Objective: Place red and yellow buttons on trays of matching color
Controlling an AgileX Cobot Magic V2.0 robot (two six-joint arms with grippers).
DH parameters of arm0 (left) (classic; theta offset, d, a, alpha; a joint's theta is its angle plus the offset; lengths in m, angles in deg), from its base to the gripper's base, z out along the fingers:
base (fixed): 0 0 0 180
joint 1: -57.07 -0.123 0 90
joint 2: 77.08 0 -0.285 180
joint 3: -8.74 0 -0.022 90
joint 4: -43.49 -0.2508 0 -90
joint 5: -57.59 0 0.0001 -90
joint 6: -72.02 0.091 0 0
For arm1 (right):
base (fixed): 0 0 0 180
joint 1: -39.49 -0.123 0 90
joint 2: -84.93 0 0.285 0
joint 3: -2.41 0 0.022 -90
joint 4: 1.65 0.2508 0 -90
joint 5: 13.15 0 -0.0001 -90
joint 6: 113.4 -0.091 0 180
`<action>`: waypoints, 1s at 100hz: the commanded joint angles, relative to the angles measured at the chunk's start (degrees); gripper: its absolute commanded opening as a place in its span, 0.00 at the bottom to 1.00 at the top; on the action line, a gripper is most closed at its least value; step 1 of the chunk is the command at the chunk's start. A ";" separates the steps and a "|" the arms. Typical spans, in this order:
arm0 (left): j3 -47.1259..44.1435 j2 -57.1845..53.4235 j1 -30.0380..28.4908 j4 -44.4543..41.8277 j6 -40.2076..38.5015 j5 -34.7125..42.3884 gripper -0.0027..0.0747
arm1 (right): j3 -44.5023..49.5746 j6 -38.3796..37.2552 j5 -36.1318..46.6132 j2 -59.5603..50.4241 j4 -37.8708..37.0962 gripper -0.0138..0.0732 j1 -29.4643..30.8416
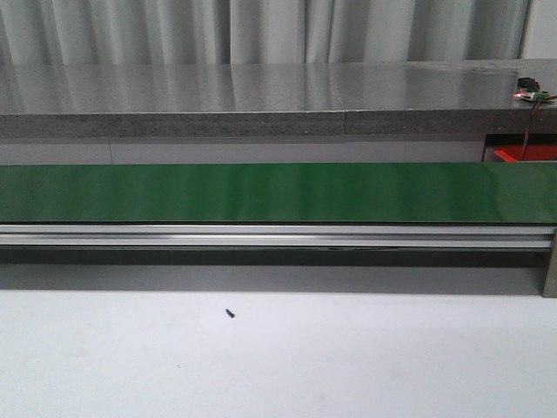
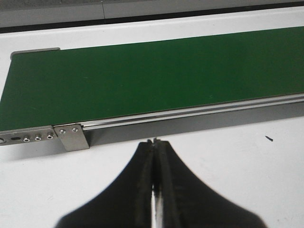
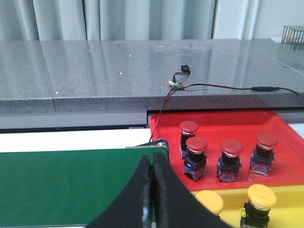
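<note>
In the right wrist view several red buttons (image 3: 196,156) stand upright on the red tray (image 3: 213,121), and two yellow buttons (image 3: 259,203) stand on the yellow tray (image 3: 232,194) beside it. My right gripper (image 3: 152,156) is shut and empty, over the end of the green belt (image 3: 71,185) next to the trays. My left gripper (image 2: 155,142) is shut and empty above the white table, just in front of the belt (image 2: 156,76). The front view shows neither gripper, only a corner of the red tray (image 1: 526,154). No button lies on the belt.
The green conveyor belt (image 1: 278,192) with its aluminium rail (image 1: 278,235) runs across the table. Behind it is a grey stone counter (image 1: 261,100) with a small wired part (image 3: 176,84). A small black speck (image 1: 230,313) lies on the white table.
</note>
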 commanded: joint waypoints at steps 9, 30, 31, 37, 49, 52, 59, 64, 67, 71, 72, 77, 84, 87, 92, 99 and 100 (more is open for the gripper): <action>1.60 -0.04 0.48 1.88 0.00 3.36 0.01 | 2.09 -0.39 5.66 -5.72 -0.92 0.02 -0.06; 1.60 -0.04 0.48 1.88 0.00 3.36 0.01 | 6.47 -0.39 5.74 -12.34 -0.64 0.02 -0.45; 1.60 -0.04 0.48 1.88 0.00 3.36 0.01 | 6.56 -0.39 5.74 -12.62 -0.64 0.02 -0.55; 1.60 -0.04 0.48 1.88 0.00 3.36 0.01 | 7.57 -0.39 5.65 -13.63 -0.64 0.02 -1.80; 1.60 -0.04 0.48 1.88 0.00 3.36 0.01 | 9.62 -0.39 5.27 -15.06 -0.64 0.02 -4.17; 1.60 -0.04 0.48 1.88 0.00 3.36 0.01 | 9.89 -0.39 5.30 -15.31 -0.49 0.02 -4.17; 1.60 -0.04 0.48 1.88 0.00 3.36 0.01 | 10.73 -0.39 5.47 -15.72 0.00 0.02 -3.96; 1.60 -0.04 0.48 1.88 0.00 3.36 0.01 | 11.38 -0.39 5.69 -16.28 -0.01 0.02 -3.96; 1.60 -0.04 0.48 1.88 0.00 3.36 0.01 | 12.04 -0.39 5.92 -16.77 0.10 0.02 -3.96; 1.60 -0.04 0.48 1.88 0.00 3.36 0.01 | 12.93 -0.39 6.36 -17.45 0.39 0.02 -3.96; 1.60 -0.04 0.48 1.88 0.00 3.36 0.01 | 13.36 -0.39 6.46 -17.77 0.44 0.02 -3.96; 1.60 -0.04 0.48 1.88 0.00 3.36 0.01 | 15.03 -0.39 7.46 -19.11 1.14 0.02 -3.96; 1.60 -0.04 0.48 1.88 0.00 3.36 0.01 | 14.89 -0.34 4.00 -20.80 1.23 0.02 -3.96; 1.60 -0.04 0.48 1.88 0.00 3.36 0.01 | 14.89 -0.34 3.84 -20.68 1.23 0.02 -3.96; 1.60 -0.04 0.48 1.88 0.00 3.36 0.01 | 14.94 -0.34 3.44 -20.68 1.16 0.02 -3.96; 1.60 -0.04 0.48 1.88 0.00 3.36 0.01 | 14.94 -0.34 2.98 -20.68 1.04 0.02 -3.96; 1.60 -0.04 0.48 1.88 0.00 3.36 0.01 | 14.94 -0.34 2.98 -20.68 1.04 0.02 -3.96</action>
